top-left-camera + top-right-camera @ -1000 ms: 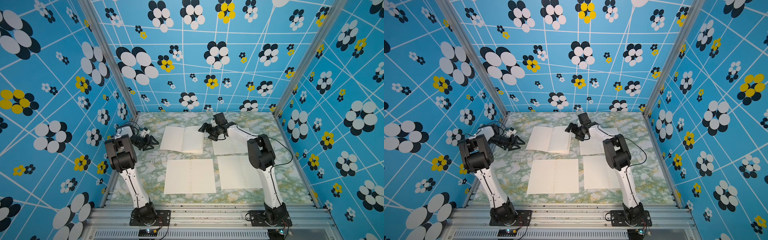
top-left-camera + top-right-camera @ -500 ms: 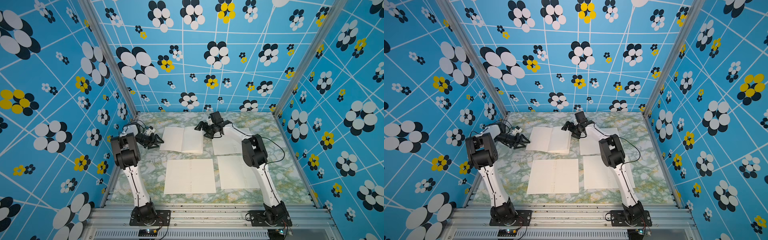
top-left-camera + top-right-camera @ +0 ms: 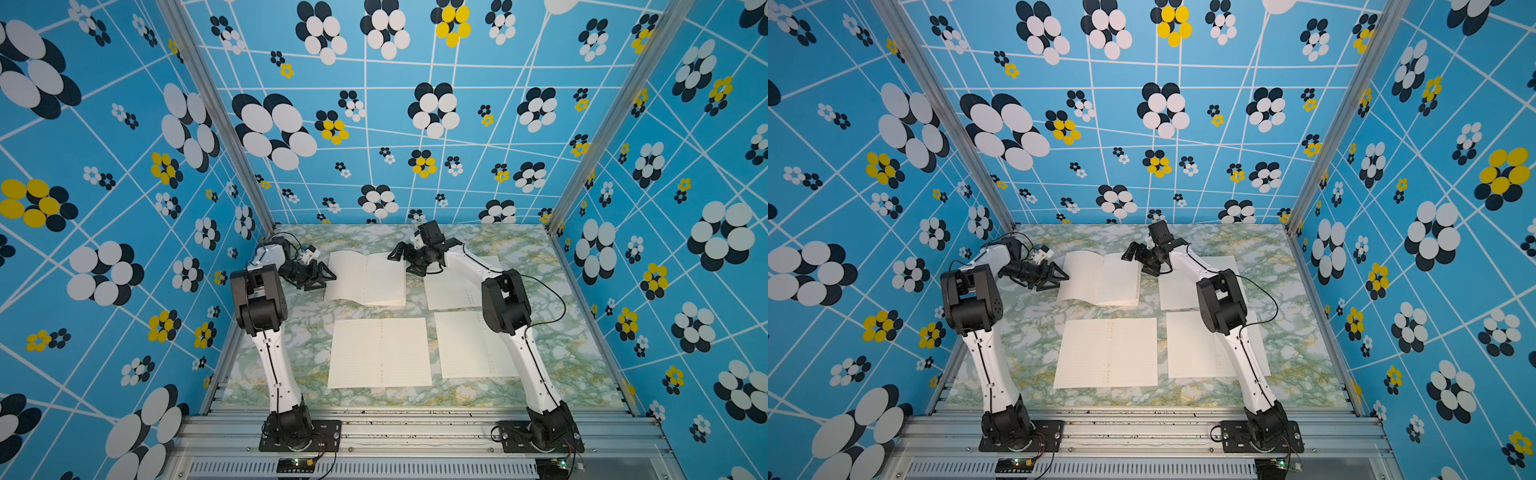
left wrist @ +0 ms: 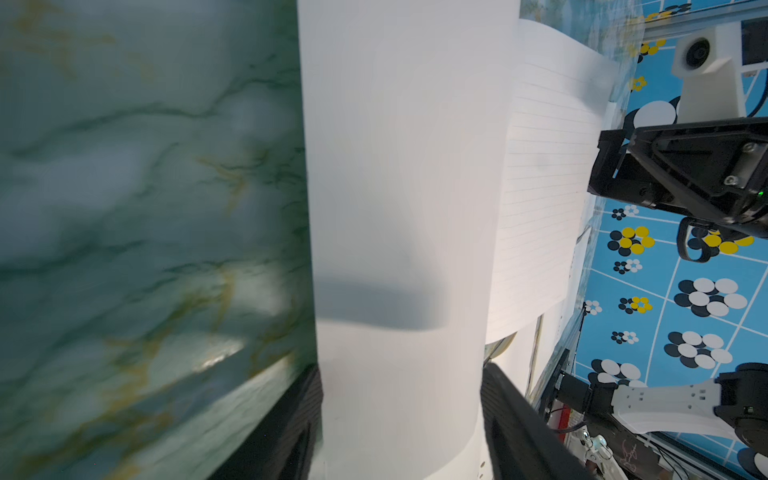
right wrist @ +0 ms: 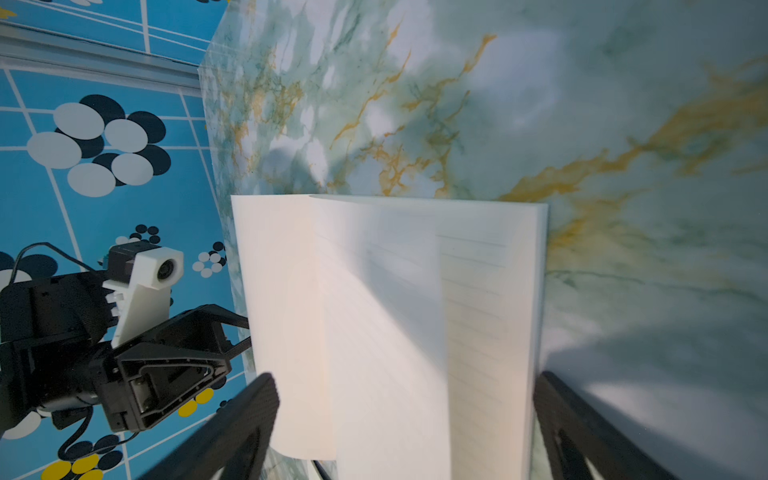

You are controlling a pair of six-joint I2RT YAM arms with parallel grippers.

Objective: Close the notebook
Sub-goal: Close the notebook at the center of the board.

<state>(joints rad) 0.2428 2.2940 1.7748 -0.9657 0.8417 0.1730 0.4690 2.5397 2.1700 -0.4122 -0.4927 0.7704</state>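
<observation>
In both top views the cream, lined paper notebook (image 3: 365,279) (image 3: 1100,279) lies open at the upper middle of the green-and-gold marbled table (image 3: 309,332), with its left leaf bowed off the surface. The left arm (image 3: 257,299) has its jaws part open around that leaf's outer edge. The right arm (image 3: 473,264) hangs released, empty jaws over the notebook's upper right corner. Other open lined booklets (image 3: 380,353) lie at lower middle, lower right and beneath the right arm.

In the left wrist view the lifted leaf (image 4: 395,208) runs out from between the jaws. It is best carried in an arc over the spine, not dragged.

In the right wrist view the notebook (image 5: 374,311) sits between the spread jaws. They probably stand in the leaf's path and should clear first.
</observation>
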